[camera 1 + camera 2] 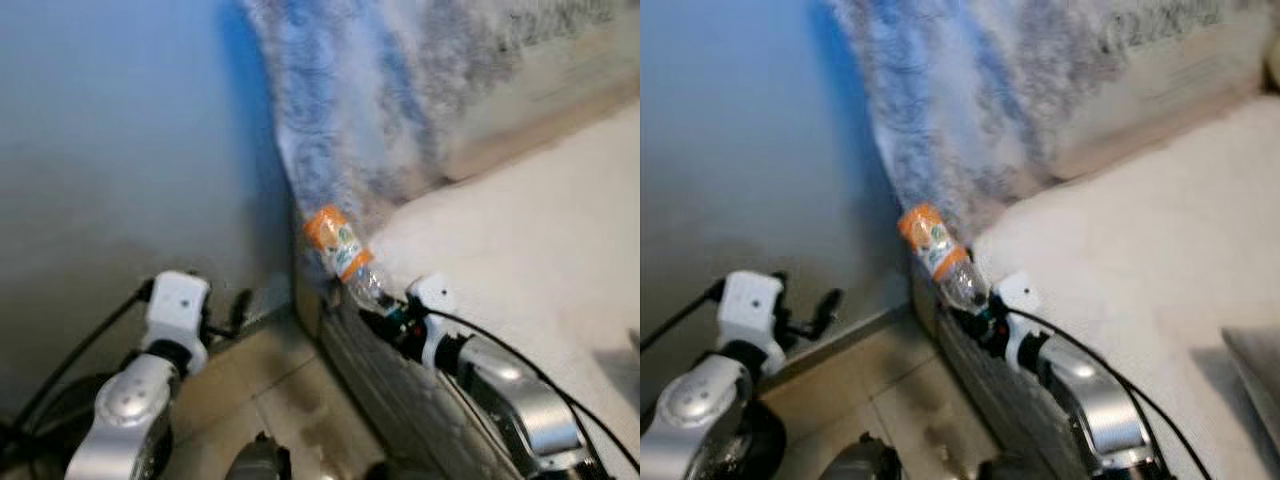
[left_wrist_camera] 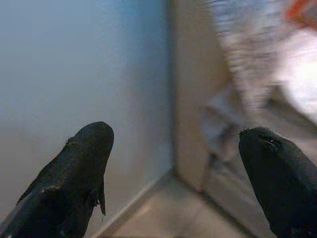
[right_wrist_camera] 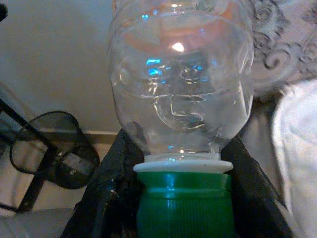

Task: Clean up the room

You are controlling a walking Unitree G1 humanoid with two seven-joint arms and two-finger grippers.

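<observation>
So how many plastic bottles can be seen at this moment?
1. A clear plastic bottle with an orange label and green cap, held cap-end in the right gripper beside the sofa. Others may be hidden out of frame.

Head eyes look down (blurred); both wrist views share the bottle [image 3: 181, 84].

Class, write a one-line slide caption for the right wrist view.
Right end effector grips a clear plastic bottle by its green cap, with a black mesh wastebasket on the floor beyond.
</observation>
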